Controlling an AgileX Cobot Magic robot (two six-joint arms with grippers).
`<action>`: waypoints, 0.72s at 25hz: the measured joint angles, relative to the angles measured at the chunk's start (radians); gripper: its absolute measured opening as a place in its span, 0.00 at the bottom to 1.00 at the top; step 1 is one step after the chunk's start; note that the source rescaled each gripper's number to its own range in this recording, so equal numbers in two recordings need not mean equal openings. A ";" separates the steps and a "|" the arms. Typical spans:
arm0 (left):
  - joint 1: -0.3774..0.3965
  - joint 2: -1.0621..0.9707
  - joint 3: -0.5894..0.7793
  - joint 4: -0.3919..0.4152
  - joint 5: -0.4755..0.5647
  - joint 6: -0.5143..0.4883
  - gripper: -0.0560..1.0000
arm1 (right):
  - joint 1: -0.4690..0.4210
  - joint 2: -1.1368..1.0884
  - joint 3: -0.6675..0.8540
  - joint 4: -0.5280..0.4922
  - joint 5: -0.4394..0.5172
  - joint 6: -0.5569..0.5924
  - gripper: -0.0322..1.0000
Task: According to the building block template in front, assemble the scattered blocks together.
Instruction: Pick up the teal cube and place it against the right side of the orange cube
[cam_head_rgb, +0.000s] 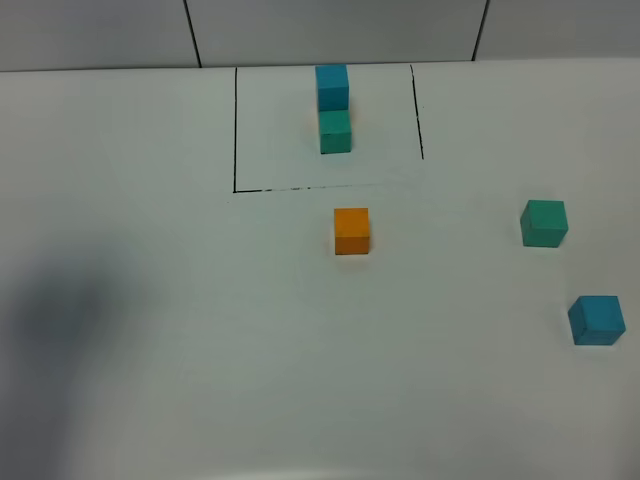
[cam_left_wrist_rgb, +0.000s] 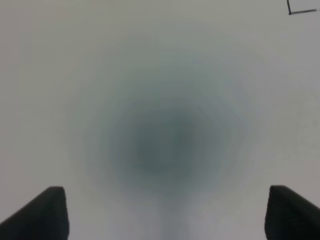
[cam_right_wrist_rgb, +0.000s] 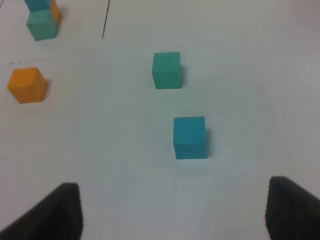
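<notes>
White desk (cam_head_rgb: 150, 400): a black outline (cam_head_rgb: 235, 130) frames the template (cam_head_rgb: 334, 112), a joined blue, green and orange trio. Outside lie an orange cube (cam_head_rgb: 351, 231), a green cube (cam_head_rgb: 543, 222) and a blue cube (cam_head_rgb: 596, 320). My left pincer (cam_left_wrist_rgb: 167, 212) and right pincer (cam_right_wrist_rgb: 172, 202) gape wide, empty.

no readable text anywhere.

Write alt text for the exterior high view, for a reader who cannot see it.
On a white table, a blue cube touching a green cube sits inside a black three-sided outline. Nearer the camera lie an orange cube just outside the outline, and a loose green cube and loose blue cube to the right.
</notes>
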 joint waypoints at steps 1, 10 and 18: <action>0.000 -0.046 0.040 -0.003 -0.004 -0.007 0.99 | 0.000 0.000 0.000 0.000 0.000 0.000 0.55; 0.000 -0.432 0.306 -0.032 -0.031 -0.059 0.99 | 0.000 0.000 0.000 0.000 0.000 -0.001 0.55; 0.000 -0.714 0.426 -0.053 0.041 -0.062 0.99 | 0.000 0.000 0.000 0.000 0.000 0.000 0.55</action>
